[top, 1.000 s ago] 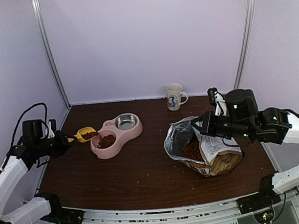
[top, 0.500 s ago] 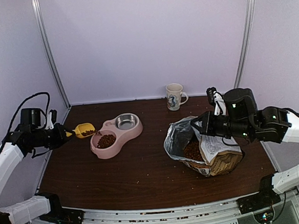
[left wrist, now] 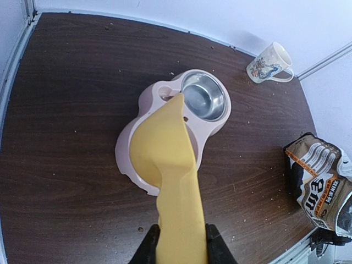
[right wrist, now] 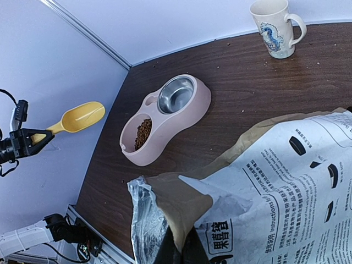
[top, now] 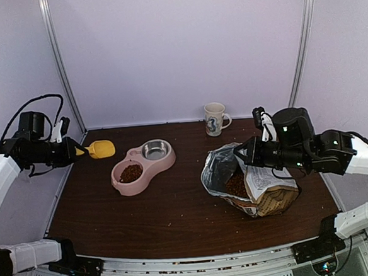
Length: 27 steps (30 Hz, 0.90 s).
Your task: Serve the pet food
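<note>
Two grips for you: your left end effector (top: 77,152) is closed on the yellow scoop (top: 101,149) by its handle, far left of frame. Your right end effector (right wrist: 179,248) is pinched tight on the bag (top: 267,192) rim at right. The pet food (top: 131,173) sits in the pink feeder (top: 171,159), centre-left.

- Pink plastic double-bowl feeder (top: 142,165): left of centre on the dark wooden worktop (top: 177,220).
- Small dry kibble pellets (top: 131,173): in the feeder's near-left bowl.
- Round steel insert (top: 156,149): in its far-right bowl.
- Yellow plastic scoop (top: 101,149): left of the feeder, apart from it, in the left gripper (top: 76,152).
- Printed ceramic mug (top: 215,119): rear, right of centre.
- Printed paper bag (top: 257,186): on the right, its upper edge in the right gripper (top: 241,154).
</note>
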### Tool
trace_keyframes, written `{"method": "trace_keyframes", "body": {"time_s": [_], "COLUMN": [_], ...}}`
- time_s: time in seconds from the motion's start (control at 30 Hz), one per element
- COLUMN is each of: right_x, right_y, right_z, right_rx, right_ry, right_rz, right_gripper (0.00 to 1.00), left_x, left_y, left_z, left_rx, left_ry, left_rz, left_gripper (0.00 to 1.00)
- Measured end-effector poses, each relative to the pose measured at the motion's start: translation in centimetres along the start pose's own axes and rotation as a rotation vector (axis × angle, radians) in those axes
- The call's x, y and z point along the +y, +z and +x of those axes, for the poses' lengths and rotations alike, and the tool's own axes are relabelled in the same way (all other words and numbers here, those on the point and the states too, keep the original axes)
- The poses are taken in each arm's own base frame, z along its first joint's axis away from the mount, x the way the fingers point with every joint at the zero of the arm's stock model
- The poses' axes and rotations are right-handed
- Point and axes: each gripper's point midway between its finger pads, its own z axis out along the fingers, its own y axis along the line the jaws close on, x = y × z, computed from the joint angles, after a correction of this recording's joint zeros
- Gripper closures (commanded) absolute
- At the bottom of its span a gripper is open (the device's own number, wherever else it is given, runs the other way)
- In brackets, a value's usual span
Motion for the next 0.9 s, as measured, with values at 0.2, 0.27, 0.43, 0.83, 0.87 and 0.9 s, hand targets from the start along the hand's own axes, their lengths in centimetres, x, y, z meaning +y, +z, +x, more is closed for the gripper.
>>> {"method": "trace_keyframes", "body": {"time_s": [0.2,0.27,0.43,0.83,0.87,0.9], "right_x": [0.1,0.1,0.1,0.5,0.6,0.7], "right_y": [0.2,0.3,0.3,1.6,1.9,2.2], "right_z": [0.0,0.0,0.0,0.8,1.0,1.2], "right_rx": [0.004,0.006,0.007,0.043,0.053,0.064], "right_ry": [-0.002,-0.003,-0.004,-0.036,-0.04,-0.044], "right_rz": [0.005,0.007,0.008,0.01,0.008,0.007], "right_gripper": [1.0,1.0,1.0,1.0,1.0,1.0], "left_x": [-1.0,-1.4,-2.0,-7.8,-9.1,-10.7], "left_y": [-1.6,-2.1,-3.0,-1.0,-0.9,-0.9], "left_z": [-1.4,-1.9,-2.2,5.5,6.3,7.3], "left_rx": [0.002,-0.006,-0.016,0.152,0.17,0.19], "left_ry": [0.076,0.104,0.166,0.301,0.319,0.343], "left_rz": [-0.003,-0.001,0.006,0.26,0.308,0.366], "left_gripper": [1.0,1.0,1.0,1.0,1.0,1.0]}}
